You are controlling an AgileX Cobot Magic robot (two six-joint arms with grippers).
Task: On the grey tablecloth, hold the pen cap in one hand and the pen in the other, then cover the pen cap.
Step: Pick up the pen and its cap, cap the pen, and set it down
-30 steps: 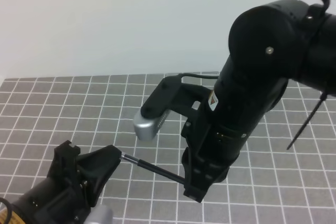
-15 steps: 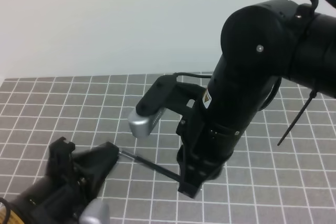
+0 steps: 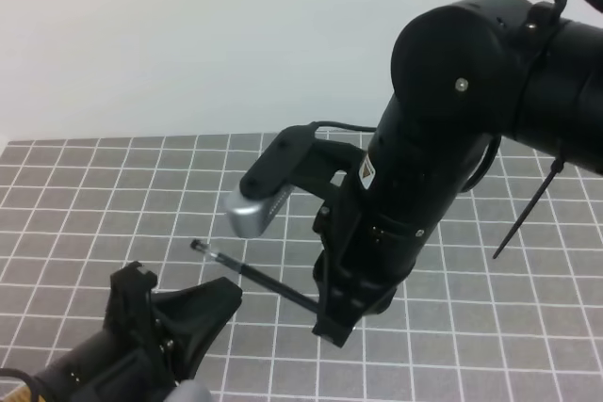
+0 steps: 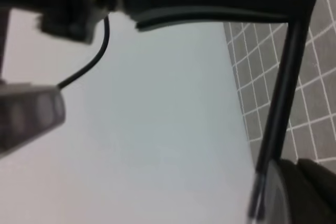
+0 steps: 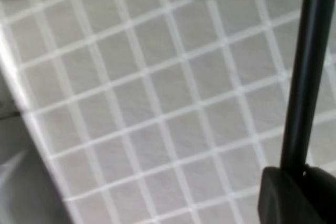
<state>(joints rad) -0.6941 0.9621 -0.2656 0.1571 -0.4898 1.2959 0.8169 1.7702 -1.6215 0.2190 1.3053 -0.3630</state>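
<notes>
Slim black pen [image 3: 254, 278], matte, round-shafted, clamped in the closed right gripper [image 3: 332, 327] and jutting left above the grey tablecloth [image 3: 85, 195], woven with thin white grid lines. Free end of the pen just above the left gripper [image 3: 221, 294], apart from it. Left gripper's jaws closed; pen cap hidden, hold on it unconfirmed. Wrist views blurred, arm bodies cropped.

One pen [image 3: 254, 279], one grey tablecloth [image 3: 113, 195], and two robot arms [image 3: 415, 204] are visible.
</notes>
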